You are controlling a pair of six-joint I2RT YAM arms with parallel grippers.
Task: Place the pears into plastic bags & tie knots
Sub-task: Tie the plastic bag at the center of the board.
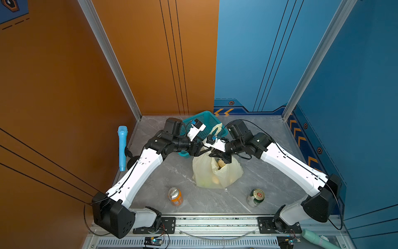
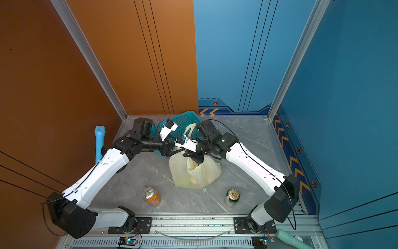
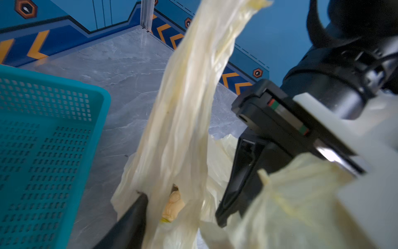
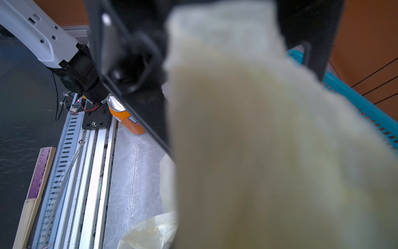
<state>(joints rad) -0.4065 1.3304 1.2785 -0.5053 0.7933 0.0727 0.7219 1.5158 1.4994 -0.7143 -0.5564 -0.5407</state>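
In both top views the thin, translucent pale-yellow plastic bag [image 1: 217,172] [image 2: 193,172] stands just beside the near side of the teal mesh plastic basket [image 1: 204,120] [image 2: 187,116], with lumpy cream-beige pears [image 1: 221,163] showing in its mouth. The left claw [image 1: 203,152] and right claw [image 1: 225,159] meet over that mouth, at the basket's near edge, and one loop handle [image 1: 216,129] rises in front of the basket. Loading looks done, so knotting seems the step in hand. In the left wrist view that handle [image 3: 189,97] runs up beside one black left finger [image 3: 137,211]; whether the claw grips it I cannot tell. A pear [image 3: 174,204] lies just under it. In the right wrist view blurred bag film [image 4: 258,151] fills the frame, the right claw is clenched on it, and the basket [image 4: 355,103] shows behind. It would be best to pinch the free handle low, hold both taut, and cross them without tipping the bag.
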